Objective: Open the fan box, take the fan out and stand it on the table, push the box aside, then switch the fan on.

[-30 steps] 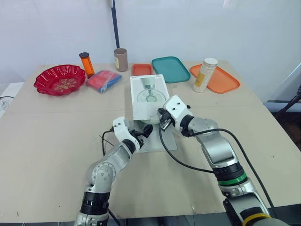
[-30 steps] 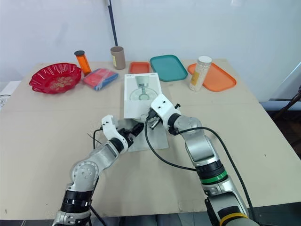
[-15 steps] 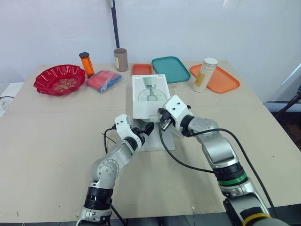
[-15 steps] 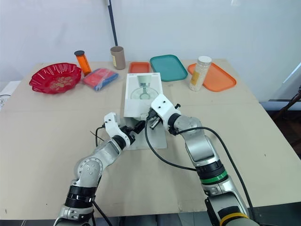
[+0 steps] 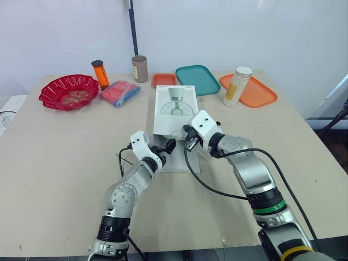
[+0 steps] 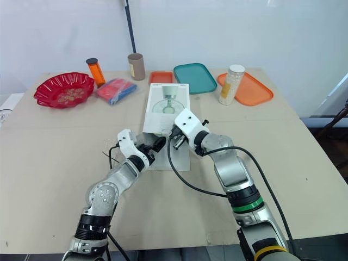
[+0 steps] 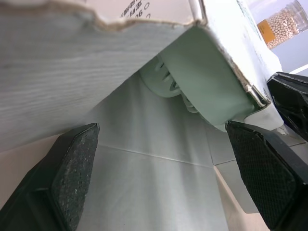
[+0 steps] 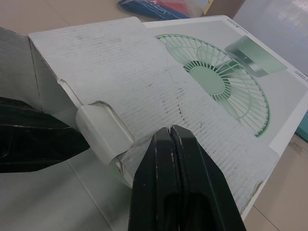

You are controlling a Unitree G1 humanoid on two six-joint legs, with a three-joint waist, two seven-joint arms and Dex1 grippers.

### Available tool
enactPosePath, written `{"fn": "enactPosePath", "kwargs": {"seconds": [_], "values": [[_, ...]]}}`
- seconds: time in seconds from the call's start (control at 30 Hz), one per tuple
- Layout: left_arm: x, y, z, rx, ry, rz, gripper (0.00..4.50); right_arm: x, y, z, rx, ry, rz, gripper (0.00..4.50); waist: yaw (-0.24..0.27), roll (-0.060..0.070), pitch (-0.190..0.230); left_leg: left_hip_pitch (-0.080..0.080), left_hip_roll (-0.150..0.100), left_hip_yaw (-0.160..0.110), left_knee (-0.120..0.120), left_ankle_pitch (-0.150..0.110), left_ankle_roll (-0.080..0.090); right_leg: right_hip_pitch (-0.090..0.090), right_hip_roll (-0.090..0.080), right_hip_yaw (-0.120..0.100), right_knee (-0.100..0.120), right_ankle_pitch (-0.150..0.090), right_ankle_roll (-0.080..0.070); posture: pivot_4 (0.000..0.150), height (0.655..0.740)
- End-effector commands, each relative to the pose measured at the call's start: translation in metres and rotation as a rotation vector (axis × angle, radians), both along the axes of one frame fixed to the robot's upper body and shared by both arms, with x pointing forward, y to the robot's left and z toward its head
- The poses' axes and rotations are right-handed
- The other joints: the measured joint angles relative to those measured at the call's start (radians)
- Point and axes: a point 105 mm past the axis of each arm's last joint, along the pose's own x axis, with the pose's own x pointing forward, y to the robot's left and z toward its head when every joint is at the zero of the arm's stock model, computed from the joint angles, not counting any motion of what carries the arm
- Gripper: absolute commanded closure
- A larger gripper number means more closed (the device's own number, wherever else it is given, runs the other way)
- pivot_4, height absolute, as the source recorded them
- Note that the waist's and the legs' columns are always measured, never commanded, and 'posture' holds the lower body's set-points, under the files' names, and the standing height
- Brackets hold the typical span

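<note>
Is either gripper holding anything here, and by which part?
Nothing is held. The left gripper is open at the open end of the box; the right gripper is shut on nothing, by its top panel.

Head stereo pair high above the table (image 5: 54,179); wrist views close against the fan box (image 8: 216,82)

You have bare counter (image 5: 65,157) to the left of the fan box (image 5: 174,109) and to its right, out to both edges. Behind the box, the small orange tray (image 5: 163,80) and the teal tray (image 5: 197,79) sit right at its far end. At the open mouth, the fan (image 7: 168,79) fills the space under the top panel. The right gripper (image 5: 187,140) crowds that mouth's right corner, just beside the left gripper (image 5: 167,147). A black cable (image 5: 201,182) loops across the counter in front.
</note>
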Motion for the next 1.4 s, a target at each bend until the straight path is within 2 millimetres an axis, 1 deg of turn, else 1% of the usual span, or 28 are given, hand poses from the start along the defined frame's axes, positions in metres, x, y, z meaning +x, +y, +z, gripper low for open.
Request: {"fn": "enactPosePath", "kwargs": {"seconds": [0.03, 0.2, 0.27, 0.4, 0.47, 0.57, 0.73, 0.87, 1.03, 1.17, 1.4], "values": [[-0.008, -0.024, 0.024, -0.16, -0.052, -0.029, 0.06, -0.003, 0.001, -0.015, -0.03, 0.053, 0.008, 4.5, 0.0, 0.0, 0.0, 0.0, 0.0, 0.0, 0.0, 0.0, 0.0, 0.0, 0.0, 0.0, 0.0, 0.0, 0.0, 0.15, 0.74], [-0.003, -0.029, 0.029, -0.173, -0.069, -0.038, 0.06, -0.002, -0.001, -0.015, -0.037, 0.05, 0.007, 4.5, 0.0, 0.0, 0.0, 0.0, 0.0, 0.0, 0.0, 0.0, 0.0, 0.0, 0.0, 0.0, 0.0, 0.0, 0.0, 0.15, 0.74], [-0.007, -0.033, 0.03, -0.178, -0.071, -0.056, 0.06, -0.002, -0.001, -0.015, -0.039, 0.049, 0.008, 4.5, 0.001, 0.0, 0.0, 0.0, 0.0, 0.0, 0.0, 0.0, 0.0, 0.0, 0.0, 0.0, 0.0, 0.0, 0.0, 0.15, 0.74], [-0.014, -0.032, 0.023, -0.164, -0.052, -0.058, 0.06, -0.002, 0.0, -0.015, -0.04, 0.049, 0.01, 4.5, 0.0, 0.0, 0.0, 0.0, 0.0, 0.0, 0.0, 0.0, 0.0, 0.0, 0.0, 0.0, 0.0, 0.0, 0.0, 0.15, 0.74], [-0.013, -0.028, 0.019, -0.156, -0.048, -0.04, 0.06, -0.002, 0.0, -0.015, -0.04, 0.049, 0.013, 4.5, 0.0, 0.0, 0.0, 0.0, 0.0, 0.0, 0.0, 0.0, 0.0, 0.0, 0.0, 0.0, 0.0, 0.0, 0.0, 0.15, 0.74], [-0.009, -0.026, 0.02, -0.162, -0.052, -0.023, 0.06, -0.002, 0.001, -0.015, -0.041, 0.048, 0.017, 4.5, 0.0, 0.0, 0.0, 0.0, 0.0, 0.0, 0.0, 0.0, 0.0, 0.0, 0.0, 0.0, 0.0, 0.0, 0.0, 0.15, 0.74], [-0.005, -0.03, 0.019, -0.174, -0.044, -0.015, 0.06, -0.001, 0.001, -0.014, -0.041, 0.046, 0.019, 4.5, 0.0, 0.0, 0.0, 0.0, 0.0, 0.0, 0.0, 0.0, 0.0, 0.0, 0.0, 0.0, 0.0, 0.0, 0.0, 0.15, 0.74], [-0.006, -0.033, 0.013, -0.189, -0.014, -0.008, 0.06, -0.001, 0.001, -0.014, -0.043, 0.046, 0.019, 4.5, 0.0, 0.0, 0.0, 0.0, 0.0, 0.0, 0.0, 0.0, 0.0, 0.0, 0.0, 0.0, 0.0, 0.0, 0.0, 0.15, 0.74], [-0.003, -0.034, 0.012, -0.235, 0.001, 0.007, 0.06, -0.002, 0.0, -0.014, -0.045, 0.046, 0.021, 4.5, 0.0, 0.0, 0.0, 0.0, 0.0, 0.0, 0.0, 0.0, 0.0, 0.0, 0.0, 0.0, 0.0, 0.0, 0.0, 0.15, 0.74], [-0.001, -0.039, 0.015, -0.305, 0.009, 0.002, 0.06, -0.003, 0.001, -0.014, -0.047, 0.045, 0.023, 4.5, 0.001, 0.0, 0.0, 0.0, 0.0, 0.0, 0.0, 0.0, 0.0, 0.0, 0.0, 0.0, 0.0, 0.0, 0.0, 0.15, 0.74], [-0.001, -0.049, 0.018, -0.353, 0.005, -0.033, 0.06, -0.004, 0.002, -0.014, -0.047, 0.044, 0.027, 4.5, 0.001, 0.0, 0.0, -0.001, -0.001, 0.0, 0.0, 0.0, 0.0, 0.0, 0.0, 0.0, 0.0, 0.0, 0.001, 0.15, 0.74]]}}
